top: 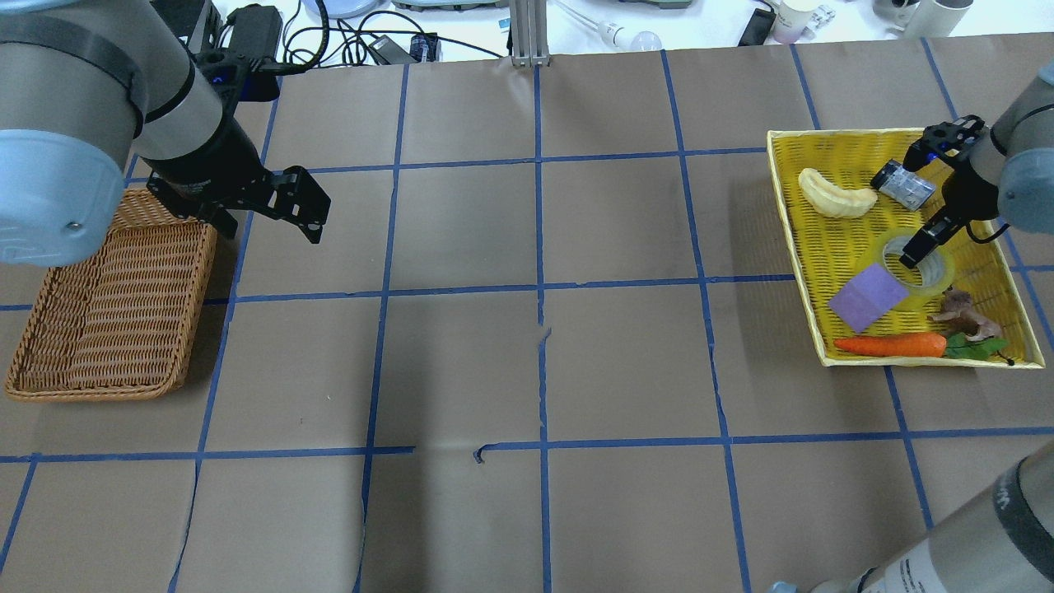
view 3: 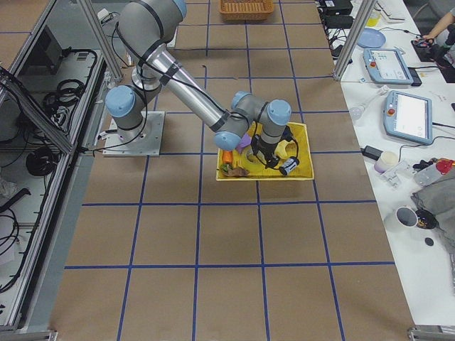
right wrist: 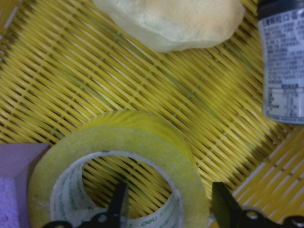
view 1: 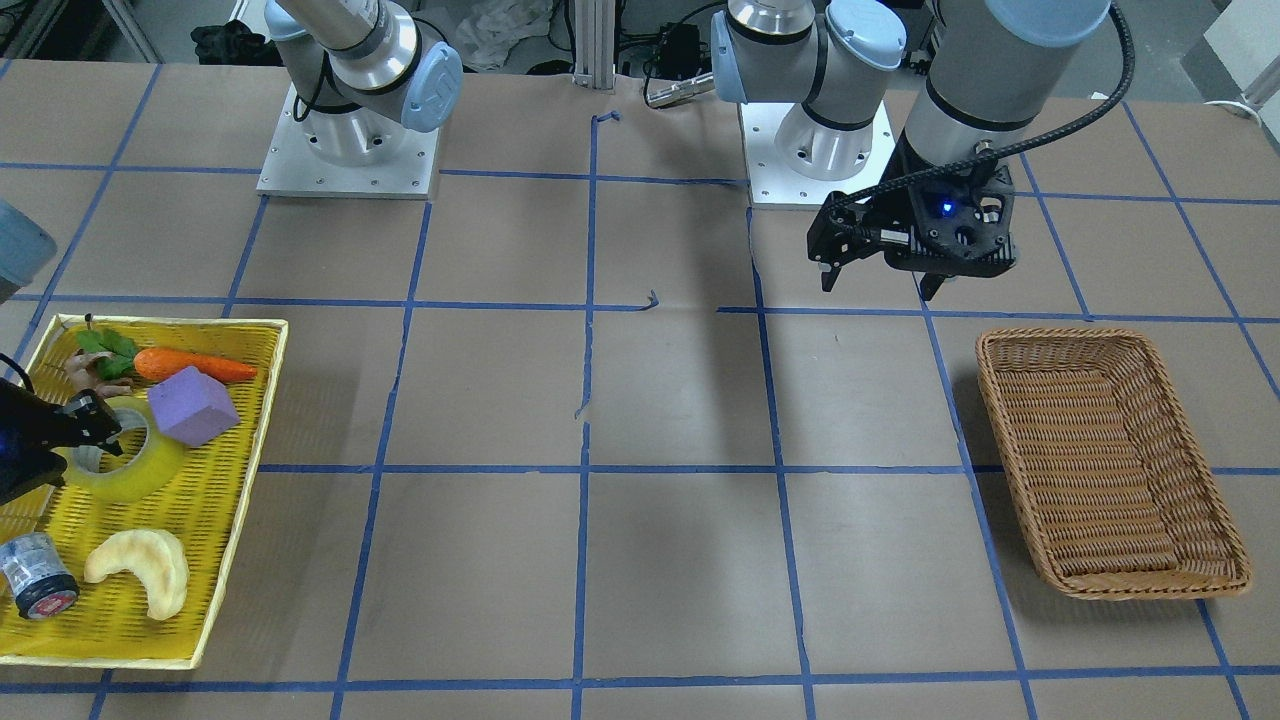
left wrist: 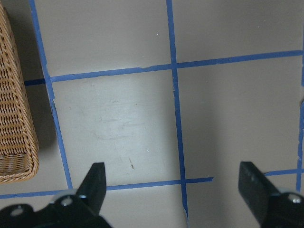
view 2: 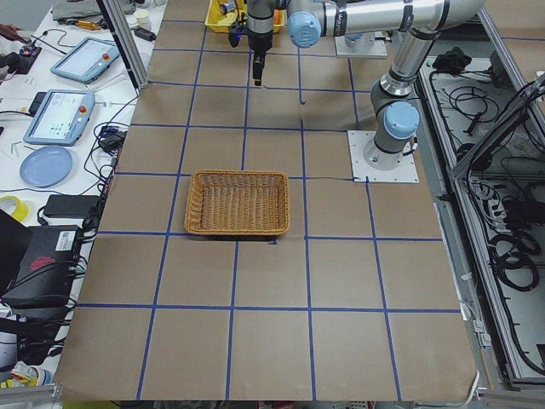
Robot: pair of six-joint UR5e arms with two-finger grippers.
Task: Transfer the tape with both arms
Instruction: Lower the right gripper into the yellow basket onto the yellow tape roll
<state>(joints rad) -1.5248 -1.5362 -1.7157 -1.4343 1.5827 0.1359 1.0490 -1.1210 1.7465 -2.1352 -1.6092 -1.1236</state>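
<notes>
The yellow tape roll [view 1: 160, 467] lies flat in the yellow tray [view 1: 240, 323], next to a purple block. It also shows in the overhead view [top: 939, 273] and fills the right wrist view [right wrist: 142, 137]. My right gripper [top: 910, 259] is low over the tape and open. In the right wrist view [right wrist: 168, 202] one finger is inside the ring's hole and the other outside its wall, not pressed on it. My left gripper [view 1: 878, 288] hangs open and empty above the table beside the wicker basket [view 1: 1060, 335], and it also shows in the left wrist view [left wrist: 173, 185].
The tray also holds a carrot [view 1: 190, 365], a purple block [view 1: 192, 405], a pale bread piece [view 1: 140, 570] and a silver-black jar with a red end [view 1: 35, 577]. The wicker basket [top: 82, 391] holds nothing. Brown paper with blue grid tape covers the table.
</notes>
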